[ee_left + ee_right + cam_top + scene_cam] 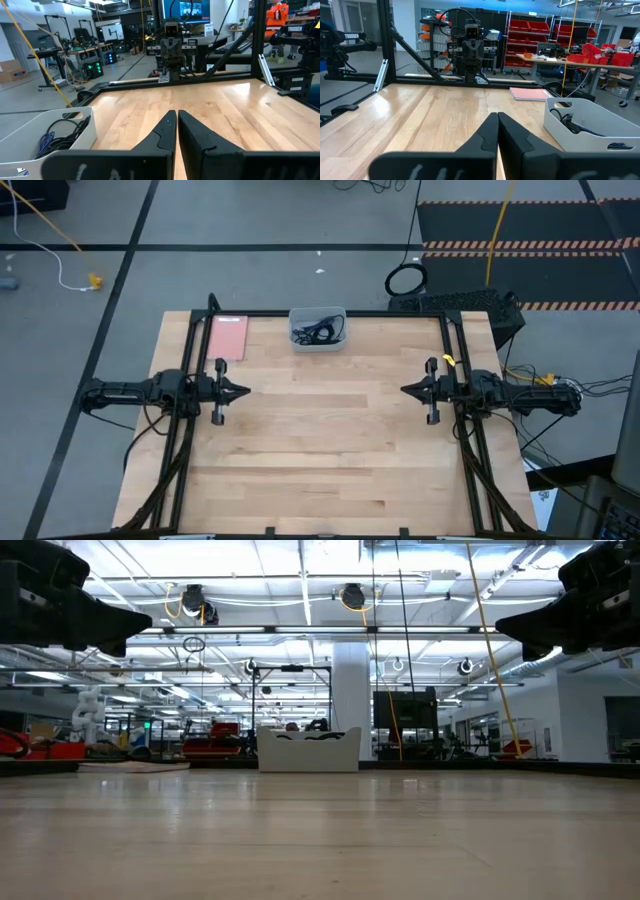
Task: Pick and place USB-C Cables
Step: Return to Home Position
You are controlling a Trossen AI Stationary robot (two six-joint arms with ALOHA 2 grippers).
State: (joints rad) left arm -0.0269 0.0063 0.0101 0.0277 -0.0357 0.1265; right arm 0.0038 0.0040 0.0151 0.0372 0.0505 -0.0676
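A white tray (318, 340) stands at the middle of the table's far edge. Black cables (320, 331) and a blue-purple cable (46, 141) lie coiled inside it; they also show in the right wrist view (575, 125). My left gripper (243, 391) hovers over the table's left side, shut and empty, pointing right. My right gripper (405, 390) hovers over the right side, shut and empty, pointing left. Both are well short of the tray.
A pink notebook (229, 337) lies flat at the far left of the table, left of the tray. A black frame (450, 320) runs along the table's far edge and sides. A black ring-shaped coil (405, 280) lies on the floor beyond the table.
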